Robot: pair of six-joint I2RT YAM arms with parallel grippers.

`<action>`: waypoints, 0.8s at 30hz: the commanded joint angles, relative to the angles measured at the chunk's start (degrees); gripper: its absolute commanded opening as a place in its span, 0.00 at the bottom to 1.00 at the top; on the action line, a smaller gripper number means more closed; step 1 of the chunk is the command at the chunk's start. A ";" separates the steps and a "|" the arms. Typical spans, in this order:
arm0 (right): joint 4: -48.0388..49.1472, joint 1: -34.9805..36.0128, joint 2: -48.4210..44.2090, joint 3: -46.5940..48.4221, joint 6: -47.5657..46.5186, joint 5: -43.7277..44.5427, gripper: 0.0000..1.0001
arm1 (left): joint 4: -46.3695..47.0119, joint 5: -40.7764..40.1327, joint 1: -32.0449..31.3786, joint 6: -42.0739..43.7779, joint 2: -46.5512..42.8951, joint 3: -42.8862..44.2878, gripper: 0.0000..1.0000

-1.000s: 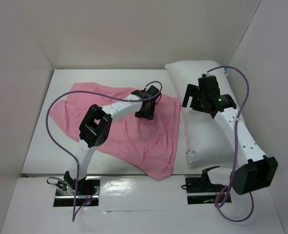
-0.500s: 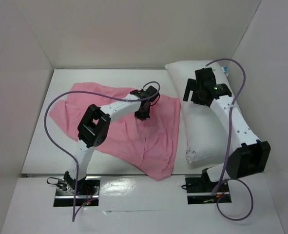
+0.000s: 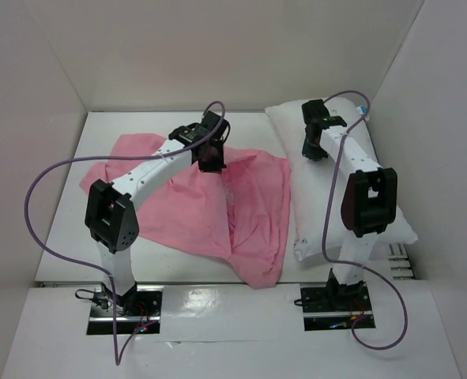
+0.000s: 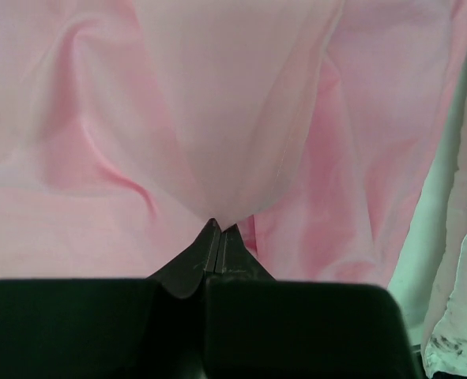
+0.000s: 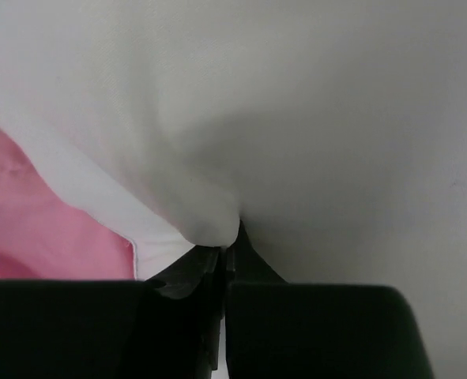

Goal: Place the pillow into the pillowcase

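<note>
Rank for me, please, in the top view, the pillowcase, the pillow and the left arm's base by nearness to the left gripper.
From the left gripper:
1. pillowcase, pinched in its jaws.
2. pillow, off to its right.
3. left arm's base, bottom left of the view.

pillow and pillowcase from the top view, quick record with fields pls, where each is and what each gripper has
pillow: white, lying right of the pillowcase, not inside it
pillowcase: pink, spread out and rumpled, left of centre
left gripper: shut, pinching a fold of the pillowcase
right gripper: shut, pinching pillow fabric near its far end
task step: insertion not yet begun
</note>
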 commanded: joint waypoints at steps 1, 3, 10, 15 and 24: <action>3.12 0.71 -4.02 2.24 0.59 -3.96 0.00 | -2.87 3.35 0.88 1.06 -1.40 1.34 0.00; 5.84 2.03 -7.90 0.67 -0.37 -5.89 0.00 | -3.94 3.88 1.67 1.59 -1.40 2.14 0.00; 14.56 5.71 -28.29 -9.96 -6.79 -23.38 0.00 | -4.73 6.42 8.52 2.65 -1.40 0.13 0.00; 12.37 12.92 -38.93 -18.58 -7.94 -25.66 0.00 | -3.59 10.11 15.12 3.78 -1.40 -1.98 0.00; -10.46 25.49 -41.22 -18.34 -2.15 -15.04 1.00 | -0.78 14.16 20.57 2.56 -0.87 -4.45 0.00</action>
